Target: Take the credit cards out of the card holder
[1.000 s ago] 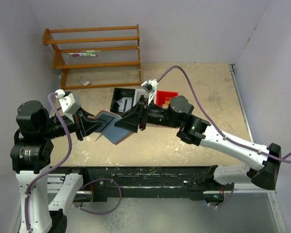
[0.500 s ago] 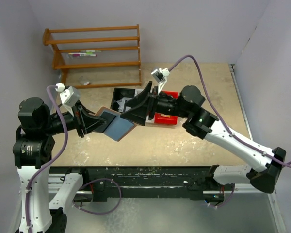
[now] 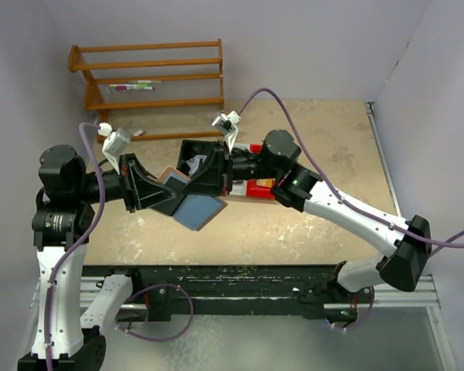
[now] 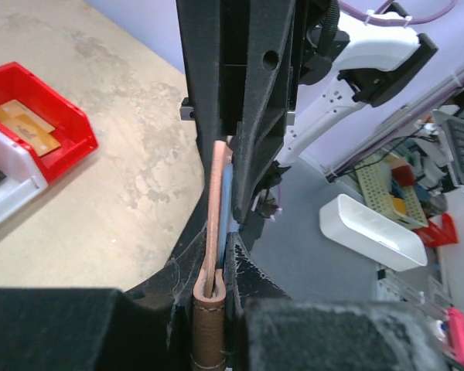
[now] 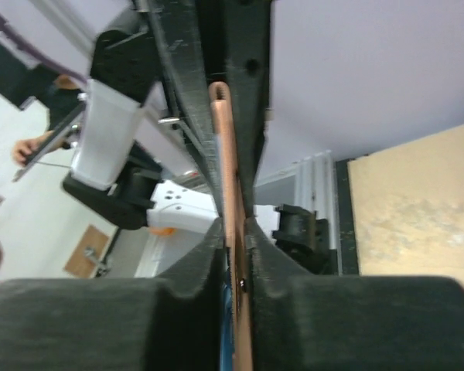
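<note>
**Mia:** Above the table (image 3: 317, 224), just back from its near edge, what are the two arms holding up?

**Ben:** That is the card holder (image 3: 197, 210). It hangs in the air between them with its blue inside showing. It does not touch the table.

**Mia:** Who has it?

**Ben:** Both. The left gripper (image 3: 168, 199) pinches the folded brown end. The right gripper (image 3: 199, 179) has its fingers pressed together on the pink edge across from it.

**Mia:** What could go wrong?

**Ben:** I think the right one may be squeezing the whole flap, not a card. Then a pull could tug the card holder out of the left fingers, and it could drop. Or a card could slide out and fall where no bin is. I cannot tell if any card is inside. Both wrist views show it only from the side.

**Mia:** Are any out?

**Ben:** One golden card (image 4: 32, 130) lies in the red bin (image 4: 69, 151), further back. A white bin (image 4: 8, 193) sits just beside it, and a black bin (image 3: 187, 147) stands near them.

**Mia:** Any words to read?

**Ben:** No. The golden card shows no letters I can make out. The coloured strip (image 3: 135, 87) on the wooden shelf (image 3: 151, 62), at the far edge, is too small to read.
</note>
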Controlling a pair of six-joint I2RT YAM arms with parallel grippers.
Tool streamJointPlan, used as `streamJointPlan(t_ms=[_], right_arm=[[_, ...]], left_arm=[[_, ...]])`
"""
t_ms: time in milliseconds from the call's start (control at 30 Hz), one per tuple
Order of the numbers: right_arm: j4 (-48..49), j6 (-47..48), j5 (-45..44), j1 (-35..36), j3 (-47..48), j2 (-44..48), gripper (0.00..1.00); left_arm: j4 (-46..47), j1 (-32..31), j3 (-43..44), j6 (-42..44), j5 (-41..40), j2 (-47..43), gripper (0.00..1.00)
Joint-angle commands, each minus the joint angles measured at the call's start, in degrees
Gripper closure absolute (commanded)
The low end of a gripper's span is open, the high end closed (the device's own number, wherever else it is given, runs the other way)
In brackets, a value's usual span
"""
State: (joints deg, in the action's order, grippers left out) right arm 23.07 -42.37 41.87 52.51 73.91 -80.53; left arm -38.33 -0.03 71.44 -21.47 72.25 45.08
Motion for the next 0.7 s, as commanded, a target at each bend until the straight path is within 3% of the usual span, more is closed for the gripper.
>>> streamJointPlan(t_ms=[0,67,167,333,500,600,667], right_arm=[[9.1,-5.5,6.7,0.3,0.1,1.5,0.97],[10.3,-6.9,8.0,0.2,-0.3,1.7,1.00],[8.4,-6.9,8.6,0.2,0.1,1.8,1.00],[2.0,-4.1,9.2,0.1,1.9,1.4,1.00],[-4.6,-0.6,9.3,-0.3,4.1,0.8,1.00],[-7.4,0.6,10.3,-0.8,6.4,-0.5,1.00],[-9.2,1.2,10.8,-1.0,8.3,-1.9,1.00]], left_arm=[[5.2,0.1,-1.2,-5.6,5.3,1.2,0.80],[5.3,0.1,-1.7,-6.2,6.7,2.0,0.59],[3.9,0.2,-1.9,-5.7,8.6,3.9,0.50],[-0.5,0.2,0.2,-1.4,10.0,5.8,0.47],[-11.1,0.2,5.0,10.2,6.5,6.2,0.45],[-19.7,0.3,7.3,19.8,-0.2,7.4,0.50],[-22.3,0.2,7.6,22.8,-3.5,8.7,0.58]])
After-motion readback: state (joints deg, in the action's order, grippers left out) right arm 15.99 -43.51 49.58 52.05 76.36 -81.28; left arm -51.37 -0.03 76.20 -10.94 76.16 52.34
